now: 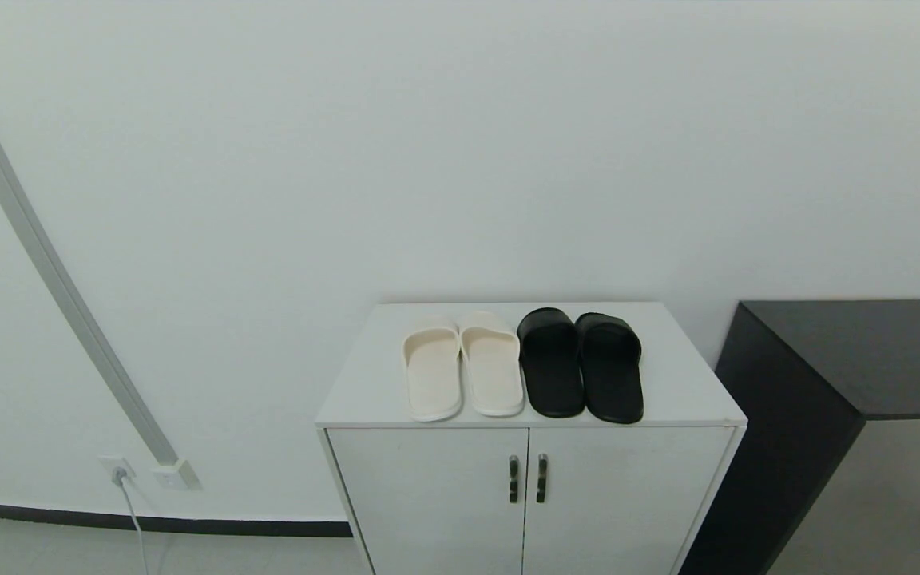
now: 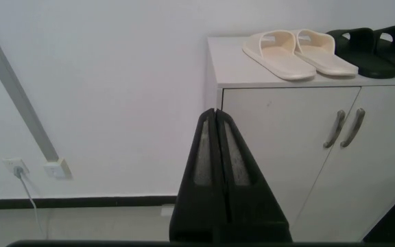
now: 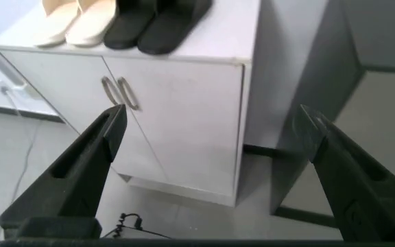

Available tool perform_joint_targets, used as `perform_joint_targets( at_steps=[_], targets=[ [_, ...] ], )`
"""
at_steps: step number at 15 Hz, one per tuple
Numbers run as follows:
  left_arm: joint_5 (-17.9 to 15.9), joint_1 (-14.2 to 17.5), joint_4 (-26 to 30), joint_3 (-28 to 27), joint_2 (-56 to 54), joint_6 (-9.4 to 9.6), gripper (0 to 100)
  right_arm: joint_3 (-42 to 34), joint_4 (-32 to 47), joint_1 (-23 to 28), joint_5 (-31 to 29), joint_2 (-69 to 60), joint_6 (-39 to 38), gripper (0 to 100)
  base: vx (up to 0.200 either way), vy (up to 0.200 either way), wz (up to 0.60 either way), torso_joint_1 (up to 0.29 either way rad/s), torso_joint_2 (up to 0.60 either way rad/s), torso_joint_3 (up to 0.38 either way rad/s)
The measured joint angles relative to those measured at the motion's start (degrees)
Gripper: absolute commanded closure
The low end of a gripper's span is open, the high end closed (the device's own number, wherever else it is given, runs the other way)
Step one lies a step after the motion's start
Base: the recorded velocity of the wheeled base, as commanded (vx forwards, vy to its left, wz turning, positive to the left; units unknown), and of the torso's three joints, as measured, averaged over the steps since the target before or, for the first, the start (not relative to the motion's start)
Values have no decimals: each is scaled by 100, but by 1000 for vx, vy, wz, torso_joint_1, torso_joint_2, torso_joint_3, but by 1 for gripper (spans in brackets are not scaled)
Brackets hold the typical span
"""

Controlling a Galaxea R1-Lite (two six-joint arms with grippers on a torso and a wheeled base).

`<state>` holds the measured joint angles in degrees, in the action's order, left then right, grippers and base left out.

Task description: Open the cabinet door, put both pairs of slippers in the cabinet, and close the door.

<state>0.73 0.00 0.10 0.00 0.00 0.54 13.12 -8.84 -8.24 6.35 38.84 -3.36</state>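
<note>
A white two-door cabinet [image 1: 428, 511] stands against the wall with both doors closed and two dark handles [image 1: 527, 477] at the middle seam. On its top lie a cream pair of slippers [image 1: 461, 371] and, to their right, a black pair of slippers [image 1: 581, 367], toes toward the wall. My left gripper [image 2: 215, 115] is shut with nothing in it, held off the cabinet's left front corner, below its top. My right gripper [image 3: 211, 113] is open and empty, some way in front of the right door [image 3: 184, 116], with the handles [image 3: 118, 92] off to one side.
A black piece of furniture stands a little way off the cabinet's right side. A grey conduit [image 1: 53, 271] runs diagonally down the wall to a socket [image 1: 116, 467] with a plugged cable left of the cabinet. Bare floor lies in front.
</note>
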Motion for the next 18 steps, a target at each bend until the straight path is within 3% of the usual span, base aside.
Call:
perform_joint_targets(
  at_steps=[1, 4, 7, 13, 18],
  targets=[
    [2, 2, 0, 0, 0, 0, 100, 121, -202, -402, -340, 357, -143, 0, 0, 0, 0, 0, 0, 0],
    [2, 0, 0, -2, 0, -24, 100, 680, -681, -2310, -1822, 1640, -895, 0, 0, 0, 0, 0, 0, 0],
    [2, 2, 1, -2, 0, -21, 100, 1524, -934, -3334, -2564, 2965, -1574, 0, 0, 0, 0, 0, 0, 0],
    [5, 2, 1, 0, 0, -18, 100, 3079, -1612, -3641, -3673, 5476, -1979, 0, 0, 0, 0, 0, 0, 0],
    [2, 2, 1, 0, 0, 0, 100, 4404, -2020, -3349, -4447, 7285, -2025, 0, 0, 0, 0, 0, 0, 0]
  ],
)
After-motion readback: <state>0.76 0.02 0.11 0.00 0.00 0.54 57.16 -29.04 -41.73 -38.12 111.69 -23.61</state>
